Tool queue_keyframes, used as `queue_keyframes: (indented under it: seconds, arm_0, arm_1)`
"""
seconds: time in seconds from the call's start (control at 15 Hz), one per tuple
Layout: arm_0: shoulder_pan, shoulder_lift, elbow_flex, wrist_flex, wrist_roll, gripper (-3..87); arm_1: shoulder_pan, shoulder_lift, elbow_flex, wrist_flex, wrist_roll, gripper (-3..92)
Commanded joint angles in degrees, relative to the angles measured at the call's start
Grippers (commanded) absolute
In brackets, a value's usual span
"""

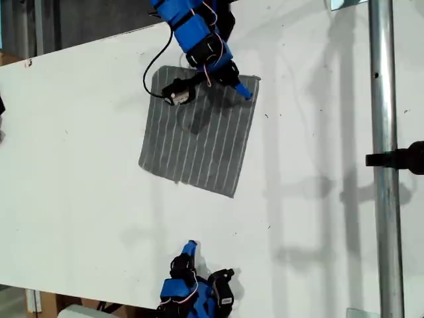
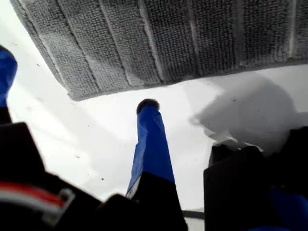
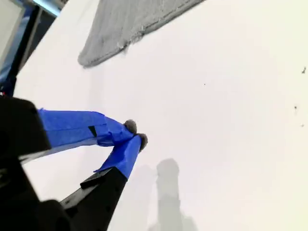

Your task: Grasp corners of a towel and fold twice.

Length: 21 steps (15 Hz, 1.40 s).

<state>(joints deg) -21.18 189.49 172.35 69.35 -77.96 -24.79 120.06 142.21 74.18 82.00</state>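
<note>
Exterior view: the first arm (image 1: 195, 30) enters at 12 o'clock and slants toward 5 o'clock, blue segments with black motor housings and loose wiring at the wrist. My first gripper (image 1: 235, 83) points toward 4 o'clock with its tip low. First wrist view: my first gripper (image 2: 77, 79) has its jaws spread wide, one blue taped finger (image 2: 151, 139) central, the other at the frame edge.

Exterior view: the second arm (image 1: 192, 295) enters at 6 o'clock. My second gripper (image 1: 191, 246) points toward 12 o'clock. Second wrist view: my second gripper (image 3: 134, 134) has its taped tips pressed together, with nothing between them.
</note>
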Motion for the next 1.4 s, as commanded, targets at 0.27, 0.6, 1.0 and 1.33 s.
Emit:
queue_keyframes:
  seconds: [0.27,0.6,1.0,1.33]
  arm_0:
    - [10.3,-40.9,-30.1,-4.1,-6.6,-2.8]
    - [13.6,-53.6,-43.7,0.7,-9.0,-2.7]
    - [18.3,-79.5,-79.7,14.1,2.2,-2.7]
    - [21.1,-103.7,-101.6,15.9,22.7,4.6]
  arm_1:
    - [0.4,-6.9,-3.3,-5.1,0.7,38.9]
    - [0.0,-18.3,-2.8,-14.9,1.2,21.1]
    - [-0.8,-20.5,-4.7,-15.0,1.5,0.0]
    - [-0.7,-19.6,-4.3,-14.8,1.2,-0.1]
